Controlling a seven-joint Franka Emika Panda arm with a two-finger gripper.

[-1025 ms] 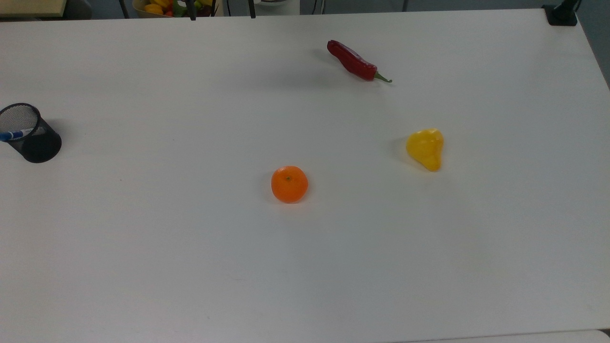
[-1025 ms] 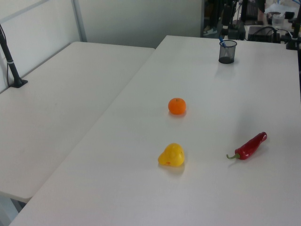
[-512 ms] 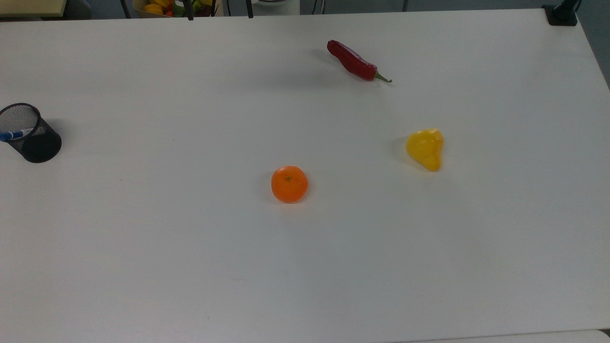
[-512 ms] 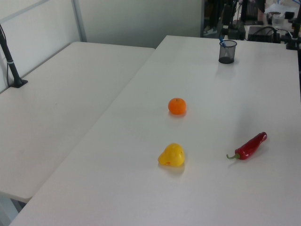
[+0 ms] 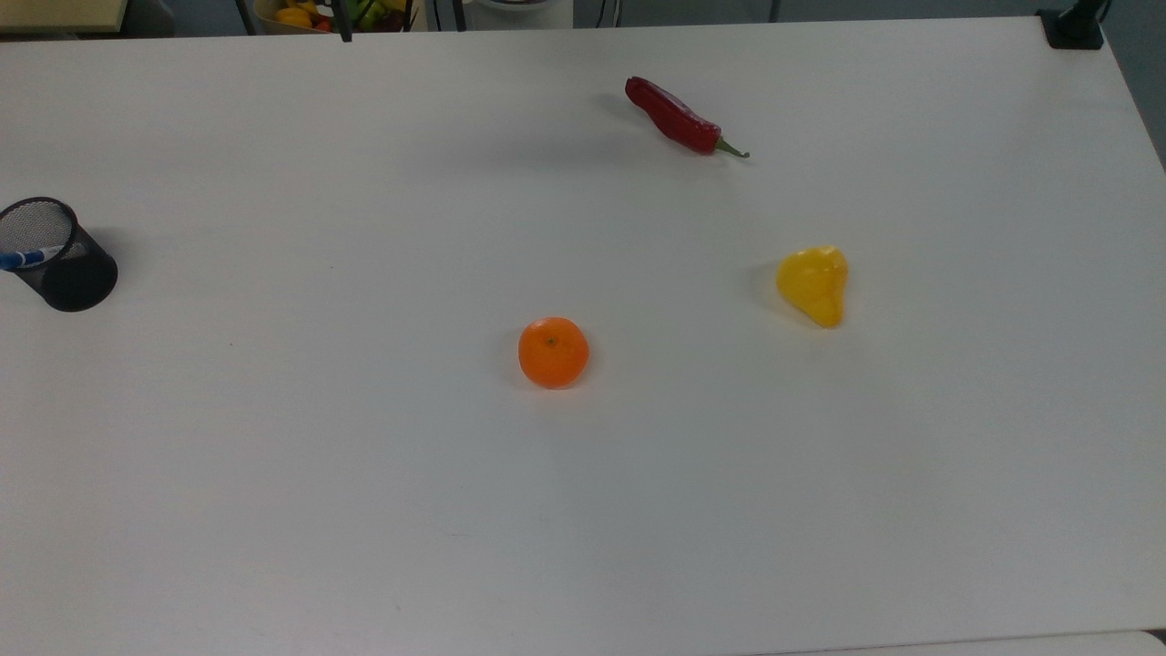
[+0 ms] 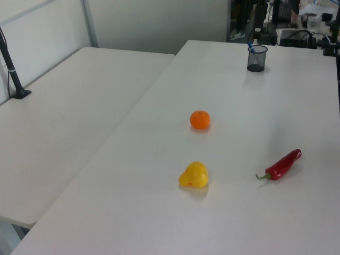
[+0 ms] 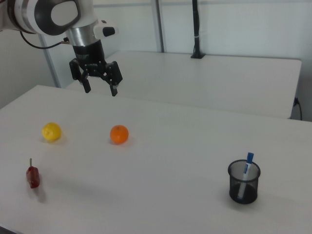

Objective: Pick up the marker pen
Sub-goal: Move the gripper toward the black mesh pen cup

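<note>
- Since the earlier frames nothing on the worktop [image 5: 273,510] has shifted; the one change is along the top view's upper edge, where the thin dark uprights have slid a little toward the top view's left, which I take to be the arm's motion seen at the margin.
- The gripper [image 7: 100,88] hangs high above the worktop in the right view, jaws spread apart and holding nothing, up on the near side of the orange [image 7: 119,134] and well apart from its target.
- The marker pen [image 7: 245,176] stands tilted in the black mesh cup [image 7: 243,183], blue cap uppermost and leaning against the rim; in the top view it lies at the far left, in the left view at the far end.
- Risk: the cup looks light. A jaw catching its rim on the way down would likely tip it or drag it, probably spilling the pen.
- Risk: little of the pen stands clear of the rim, and it leans. A straight vertical descent could close on the cap alone or miss it, so the jaws should straddle the barrel along its tilt.
- Risk: lifting at an angle may jam the pen against the mesh and carry the cup up with it.
- The orange, yellow fruit [image 7: 51,131] and red chilli [image 7: 32,176] lie away from the likely path.
</note>
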